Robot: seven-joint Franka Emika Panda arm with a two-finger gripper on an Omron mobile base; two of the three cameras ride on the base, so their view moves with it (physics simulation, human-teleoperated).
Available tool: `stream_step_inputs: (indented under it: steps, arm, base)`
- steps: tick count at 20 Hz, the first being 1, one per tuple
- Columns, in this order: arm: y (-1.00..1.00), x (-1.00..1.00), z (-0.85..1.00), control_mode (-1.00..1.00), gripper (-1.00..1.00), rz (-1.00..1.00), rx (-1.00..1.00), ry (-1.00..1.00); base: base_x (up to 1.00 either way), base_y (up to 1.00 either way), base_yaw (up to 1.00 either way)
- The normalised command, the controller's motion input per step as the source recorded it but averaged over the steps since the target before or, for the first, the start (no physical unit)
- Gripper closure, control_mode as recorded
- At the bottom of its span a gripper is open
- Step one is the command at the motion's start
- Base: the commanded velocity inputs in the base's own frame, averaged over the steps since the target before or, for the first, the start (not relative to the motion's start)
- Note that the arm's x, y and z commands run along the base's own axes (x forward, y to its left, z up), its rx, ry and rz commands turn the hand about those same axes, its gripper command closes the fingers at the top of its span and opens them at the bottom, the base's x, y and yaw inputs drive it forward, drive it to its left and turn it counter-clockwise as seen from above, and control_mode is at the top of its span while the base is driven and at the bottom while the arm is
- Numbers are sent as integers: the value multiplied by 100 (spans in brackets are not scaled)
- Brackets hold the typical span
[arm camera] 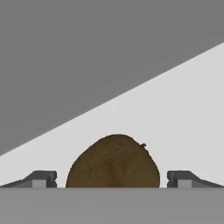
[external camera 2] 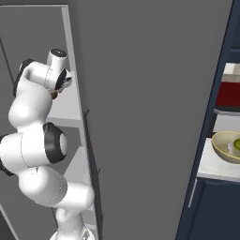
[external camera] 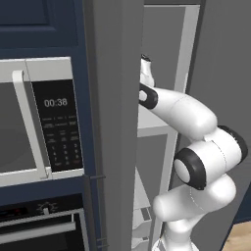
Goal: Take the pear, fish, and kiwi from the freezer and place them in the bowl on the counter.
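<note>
We've got the arm reaching into the freezer [external camera: 166, 59], between the grey door edge on one side and the white inner wall on the other; tight channel, little side room. Gripper [arm camera: 112, 179] jaws spread wide, nothing grasped: fingertips [arm camera: 41, 178] stand either side of the kiwi [arm camera: 113, 162], small gap each side, no contact we can see. Kiwi sits on a white shelf [arm camera: 183, 109], grey wall behind it; brown, fuzzy, oval, stem nub up top. Bowl [external camera 2: 227, 146] sits on the counter [external camera 2: 211, 168], well right of the freezer, with the pear [external camera 2: 237, 144] and a pale piece inside.
</note>
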Motion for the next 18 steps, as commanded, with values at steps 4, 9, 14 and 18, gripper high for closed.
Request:
stream_step_inputs:
  steps: [4, 9, 14, 18]
  arm:
    - [10, 2, -20, -100, -100, 0, 0, 0]
    - [6, 1, -5, -100, 100, 0, 0, 0]
    - [-3, -2, 0, -100, 100, 0, 0, 0]
    - [-49, -39, 10, -100, 100, -6, 0, -6]
  base:
    - [0, 0, 0]
    - [0, 0, 0]
    - [0, 0, 0]
    - [0, 0, 0]
